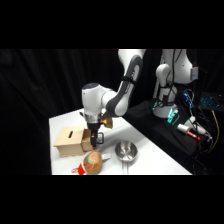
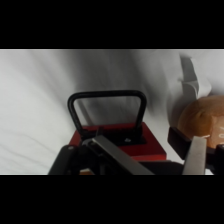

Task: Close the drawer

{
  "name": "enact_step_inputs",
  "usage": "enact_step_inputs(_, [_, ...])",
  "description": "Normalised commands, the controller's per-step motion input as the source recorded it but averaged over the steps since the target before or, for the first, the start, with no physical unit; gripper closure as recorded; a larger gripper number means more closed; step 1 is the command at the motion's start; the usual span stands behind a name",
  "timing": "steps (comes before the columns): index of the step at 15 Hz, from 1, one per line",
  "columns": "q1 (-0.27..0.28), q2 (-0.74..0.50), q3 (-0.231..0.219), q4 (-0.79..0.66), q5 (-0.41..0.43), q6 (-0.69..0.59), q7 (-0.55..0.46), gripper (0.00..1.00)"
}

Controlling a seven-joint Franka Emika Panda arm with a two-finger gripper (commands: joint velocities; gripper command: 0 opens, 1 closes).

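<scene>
Now, gripper (image 1: 95, 141) down at the drawer (image 1: 86, 141).
Black loop handle (image 2: 107, 107) dead ahead; finger gap open.

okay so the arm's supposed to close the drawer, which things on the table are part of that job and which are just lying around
Part of the job:
- drawer, with its black loop handle
- pale wooden box that holds it
- gripper, right at the drawer front

Just lying about:
- steel bowl
- round brown object in front of the box
</scene>
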Motion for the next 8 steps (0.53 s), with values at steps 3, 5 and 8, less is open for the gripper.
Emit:
enact_step_inputs(3, [0.015, 0.15, -0.073, 0.40, 0.021, -0.18, -0.15, 0.00])
enact_step_inputs(5, [0.018, 0.18, -0.064, 0.41, 0.006, -0.18, -0.14, 0.00])
enact_step_inputs(8, [0.026, 0.19, -0.060, 0.43, -0.011, -0.21, -0.12, 0.00])
